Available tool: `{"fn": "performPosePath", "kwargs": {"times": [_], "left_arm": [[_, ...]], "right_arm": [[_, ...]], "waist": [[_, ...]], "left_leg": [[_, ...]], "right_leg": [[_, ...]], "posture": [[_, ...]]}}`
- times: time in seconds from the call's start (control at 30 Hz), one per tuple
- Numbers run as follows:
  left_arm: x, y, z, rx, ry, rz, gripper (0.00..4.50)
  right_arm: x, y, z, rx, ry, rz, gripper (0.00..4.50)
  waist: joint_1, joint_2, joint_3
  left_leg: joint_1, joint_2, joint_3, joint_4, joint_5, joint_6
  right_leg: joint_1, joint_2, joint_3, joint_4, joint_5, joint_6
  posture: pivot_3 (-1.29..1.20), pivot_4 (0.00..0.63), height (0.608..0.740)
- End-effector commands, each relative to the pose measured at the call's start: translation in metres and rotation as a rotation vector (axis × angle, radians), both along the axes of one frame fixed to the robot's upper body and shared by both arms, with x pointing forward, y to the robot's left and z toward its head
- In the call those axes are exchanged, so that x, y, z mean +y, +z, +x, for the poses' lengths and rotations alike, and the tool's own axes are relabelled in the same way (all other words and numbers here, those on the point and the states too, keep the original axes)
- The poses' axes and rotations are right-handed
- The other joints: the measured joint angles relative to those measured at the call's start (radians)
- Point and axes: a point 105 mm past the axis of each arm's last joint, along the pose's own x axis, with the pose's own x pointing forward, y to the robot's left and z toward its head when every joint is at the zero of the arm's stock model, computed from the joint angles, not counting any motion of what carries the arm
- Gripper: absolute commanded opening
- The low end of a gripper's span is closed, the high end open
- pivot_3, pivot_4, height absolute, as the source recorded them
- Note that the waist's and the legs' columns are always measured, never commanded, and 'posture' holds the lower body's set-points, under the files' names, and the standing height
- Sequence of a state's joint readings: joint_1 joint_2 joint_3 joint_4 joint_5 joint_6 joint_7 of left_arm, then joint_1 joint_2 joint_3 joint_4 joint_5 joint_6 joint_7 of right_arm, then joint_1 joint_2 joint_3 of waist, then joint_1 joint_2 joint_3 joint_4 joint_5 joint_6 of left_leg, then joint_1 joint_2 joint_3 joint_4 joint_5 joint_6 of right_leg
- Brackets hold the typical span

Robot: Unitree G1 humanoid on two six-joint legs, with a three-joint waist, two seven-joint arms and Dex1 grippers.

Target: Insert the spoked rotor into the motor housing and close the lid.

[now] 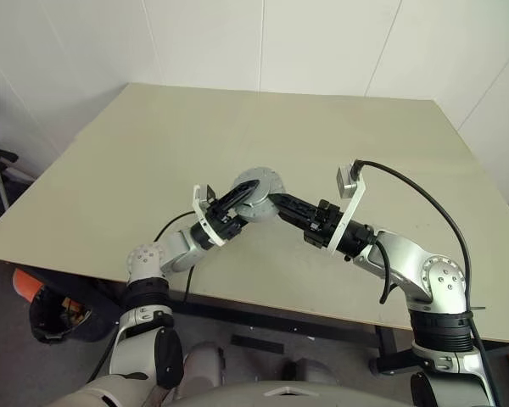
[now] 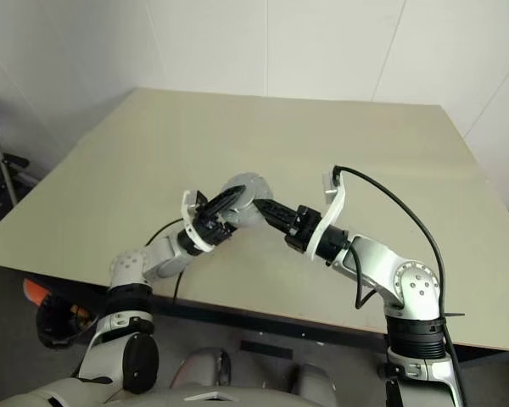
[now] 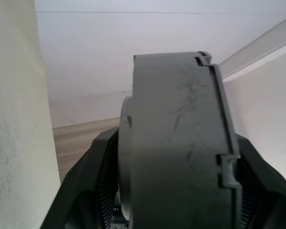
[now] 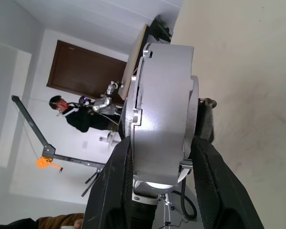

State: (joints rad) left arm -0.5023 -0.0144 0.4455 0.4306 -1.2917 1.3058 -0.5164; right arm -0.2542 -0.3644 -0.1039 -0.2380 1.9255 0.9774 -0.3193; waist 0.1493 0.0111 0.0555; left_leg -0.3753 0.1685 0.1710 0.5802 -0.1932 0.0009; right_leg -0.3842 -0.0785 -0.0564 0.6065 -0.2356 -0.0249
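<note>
The motor housing, a round grey metal drum, is held level above the table between both arms. My left gripper reaches it from the left and is shut on it, its fingers lying against its flat faces. From the right, my right gripper is shut on the same housing. Along one side of the drum runs a seam where the lid lies flat against the housing. The spoked rotor is hidden.
The beige table spreads under and beyond the arms, its near edge just below the grippers. In the right wrist view a person stands far off by a dark door, beside a stand with an orange part.
</note>
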Motion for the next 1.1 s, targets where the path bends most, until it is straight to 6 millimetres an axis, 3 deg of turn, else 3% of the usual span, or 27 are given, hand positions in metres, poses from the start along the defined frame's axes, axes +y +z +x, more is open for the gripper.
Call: {"fn": "performPosePath", "kwargs": {"times": [0.03, 0.43, 0.67, 0.73, 0.77, 0.93, 1.1], "left_arm": [[-0.001, 0.0, -0.001, -0.004, -0.013, 0.026, 2.1], [0.006, 0.0, -0.001, -0.001, 0.006, 0.028, 2.09], [0.012, -0.002, 0.006, 0.009, 0.057, 0.026, 2.09], [0.015, -0.003, 0.008, 0.008, 0.086, 0.033, 2.09], [0.016, -0.004, 0.009, 0.007, 0.108, 0.04, 2.09], [0.038, -0.016, 0.043, 0.019, 0.425, 0.195, 2.09], [0.089, -0.025, 0.084, 0.115, 0.857, 0.363, 2.09]], "right_arm": [[0.002, 0.03, -0.005, -0.107, 0.026, 0.076, 1.63], [-0.012, 0.012, 0.011, -0.05, -0.076, -0.004, 1.61], [-0.02, 0.006, 0.013, -0.034, -0.118, -0.02, 3.97], [-0.023, 0.0, 0.015, -0.027, -0.138, -0.072, 4.5], [-0.026, -0.005, 0.018, -0.021, -0.159, -0.109, 4.5], [-0.04, -0.022, 0.024, -0.065, -0.229, -0.297, 4.5], [-0.039, -0.031, 0.018, -0.103, -0.22, -0.381, 4.5]], "waist": [[0.0, 0.0, 0.0], [0.0, 0.0, 0.0], [0.0, 0.0, 0.0], [0.0, 0.0, 0.0], [0.0, 0.0, 0.0], [0.0, -0.001, 0.0], [-0.003, -0.002, 0.001]], "left_leg": [[0.0, 0.0, 0.0, 0.0, 0.0, 0.0], [0.0, 0.0, 0.0, 0.0, 0.0, 0.0], [0.0, 0.0, 0.0, 0.001, 0.0, 0.0], [0.0, 0.0, 0.0, 0.001, 0.0, 0.0], [0.0, 0.0, 0.0, 0.001, 0.0, 0.0], [-0.001, 0.0, -0.001, 0.002, 0.0, 0.0], [-0.001, 0.0, -0.001, 0.003, 0.0, 0.0]], "right_leg": [[0.0, 0.0, 0.0, 0.0, 0.0, 0.0], [0.0, 0.0, 0.0, 0.0, 0.001, -0.002], [0.0, 0.0, 0.0, 0.0, -0.001, 0.003], [0.0, 0.0, 0.0, 0.0, 0.0, 0.002], [0.0, 0.0, 0.0, 0.0, 0.001, 0.001], [0.001, 0.0, 0.0, 0.0, 0.0, 0.003], [0.001, 0.001, 0.0, -0.001, 0.001, 0.007]], "posture": [[0.0, 0.0, 0.74], [0.0, 0.0, 0.74], [0.0, 0.0, 0.74], [0.0, 0.0, 0.74], [0.0, 0.0, 0.74], [0.0, 0.0, 0.74], [0.0, 0.0, 0.74]]}}
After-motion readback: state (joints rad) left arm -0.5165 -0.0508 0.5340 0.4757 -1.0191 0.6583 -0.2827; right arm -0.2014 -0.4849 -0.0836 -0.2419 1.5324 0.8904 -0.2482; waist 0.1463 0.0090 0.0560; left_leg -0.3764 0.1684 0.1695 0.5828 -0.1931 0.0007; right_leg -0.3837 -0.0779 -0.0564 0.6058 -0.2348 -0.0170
